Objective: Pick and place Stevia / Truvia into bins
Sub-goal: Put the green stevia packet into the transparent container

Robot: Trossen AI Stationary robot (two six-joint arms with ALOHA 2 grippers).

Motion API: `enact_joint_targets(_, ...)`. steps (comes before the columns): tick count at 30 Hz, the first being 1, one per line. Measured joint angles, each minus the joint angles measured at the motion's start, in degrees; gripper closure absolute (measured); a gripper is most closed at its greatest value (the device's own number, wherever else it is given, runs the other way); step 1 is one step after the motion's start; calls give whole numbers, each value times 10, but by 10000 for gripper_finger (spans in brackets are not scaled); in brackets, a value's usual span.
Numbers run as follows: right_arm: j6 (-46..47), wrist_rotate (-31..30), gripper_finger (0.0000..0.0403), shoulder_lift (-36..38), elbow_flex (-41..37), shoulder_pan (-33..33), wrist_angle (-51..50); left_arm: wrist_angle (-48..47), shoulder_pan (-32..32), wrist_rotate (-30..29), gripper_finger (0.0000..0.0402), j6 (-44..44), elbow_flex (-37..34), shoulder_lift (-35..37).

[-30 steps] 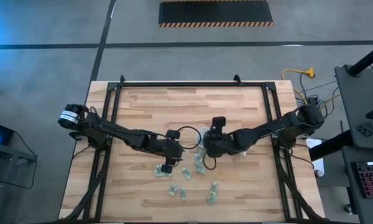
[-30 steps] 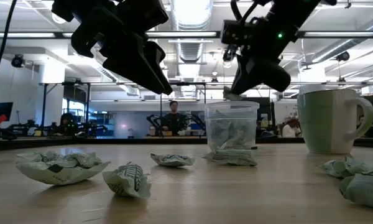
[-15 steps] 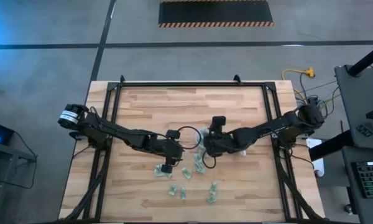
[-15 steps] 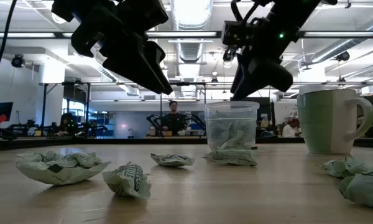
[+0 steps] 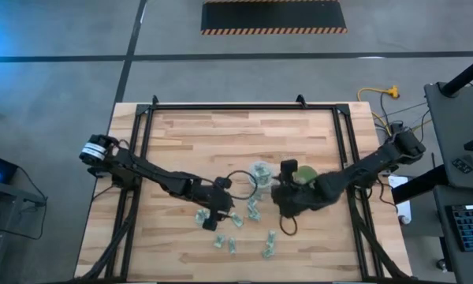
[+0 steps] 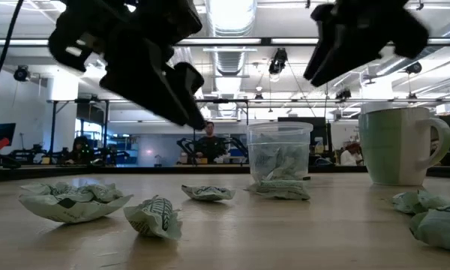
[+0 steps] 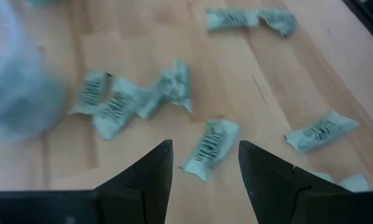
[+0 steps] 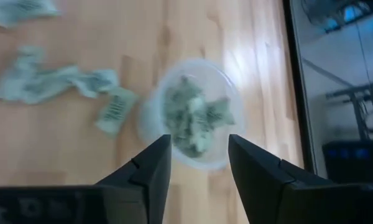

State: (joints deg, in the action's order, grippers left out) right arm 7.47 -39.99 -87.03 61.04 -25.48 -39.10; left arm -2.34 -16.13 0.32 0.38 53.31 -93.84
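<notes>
Between my left gripper's [image 7: 202, 165] open, empty fingers lies a sachet [image 7: 210, 147]; my right gripper [image 8: 198, 163], open and empty, faces the clear cup [image 8: 193, 118].

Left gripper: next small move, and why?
Probably lower the left gripper straight down onto the sachet lying on the table between its open fingers, then close. The fingers are empty and the packet sits loose, apart from its neighbours. The right gripper hangs open beside the clear cup, which already holds packets.
</notes>
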Motion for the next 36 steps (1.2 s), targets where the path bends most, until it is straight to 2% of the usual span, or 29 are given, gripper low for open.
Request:
enact_joint_targets(9,4,-1,257,4,-2,-67,5,47,-4,2,235,17,1,-78)
enact_joint_targets(19,31,-5,271,4,-2,-85,4,49,-4,2,242,16,1,-106)
enact_joint_targets(24,32,-5,277,4,-3,-85,4,50,-4,4,280,15,1,-113)
enact_joint_targets(33,39,-5,288,4,-8,-85,4,51,-4,2,383,18,2,-112)
enact_joint_targets(36,45,-5,291,4,-16,-85,4,51,-4,-4,396,19,2,-112)
